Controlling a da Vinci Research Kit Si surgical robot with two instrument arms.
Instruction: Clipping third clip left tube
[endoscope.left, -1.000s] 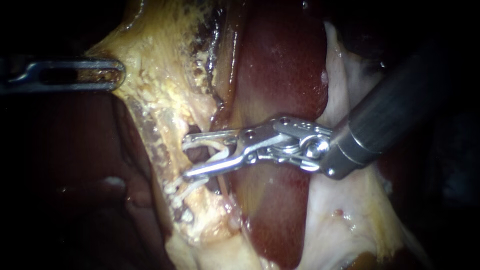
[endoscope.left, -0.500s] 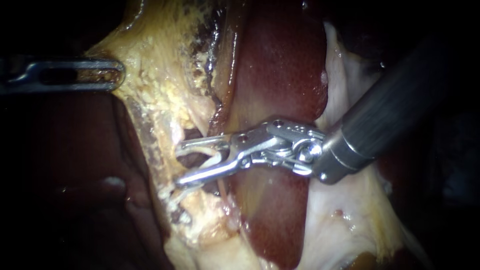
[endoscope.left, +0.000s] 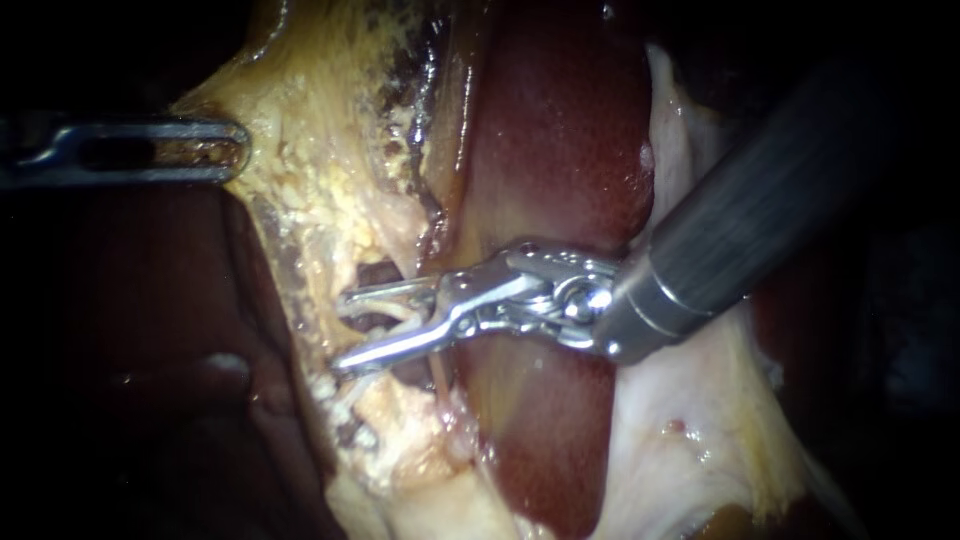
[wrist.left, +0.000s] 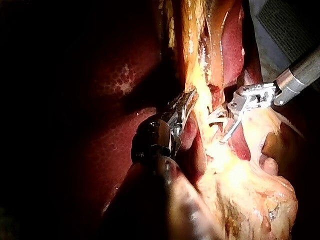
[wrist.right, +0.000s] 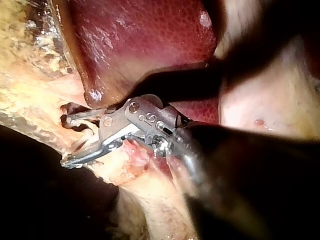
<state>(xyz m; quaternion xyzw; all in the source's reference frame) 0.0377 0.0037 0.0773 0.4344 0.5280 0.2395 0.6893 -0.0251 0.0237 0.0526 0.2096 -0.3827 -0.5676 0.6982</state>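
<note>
Nearest the endoscope, the dark shaft of the right instrument (endoscope.left: 341, 331) came in from the upper right and crossed a sheet of pale tissue (endoscope.left: 690, 410). Its 2 slim jaws stood spread, 1 above and 1 below a dark window in the yellow tissue (endoscope.left: 320, 200). A thin pale tube (endoscope.left: 392, 311) crossed that window and lay between the spread jaws, well back from their tips. No jaw could be seen pressing on it from both sides, so it was straddled, not pinched. The right wrist view showed the same: a clear gap between the jaws, with pale strands running across it. Whether a clip sat loaded in the jaws could not be told. Nor could the small pale lumps just below the lower jaw be read as clips or fat.

Farther off, the left instrument (endoscope.left: 238, 150) reached in from the left. Its jaws looked pressed together on the edge of the yellow tissue, which was drawn toward the tip as if held taut. Behind everything lay the dark red liver (endoscope.left: 560, 130).

By my reading, the step in hand was placement: the jaws were around the tube but had not yet squeezed. The next move would call for checking that both tips showed clear past the tube and that the jaws crossed it squarely. The closure should then be firm, while the left instrument held its tension.
</note>
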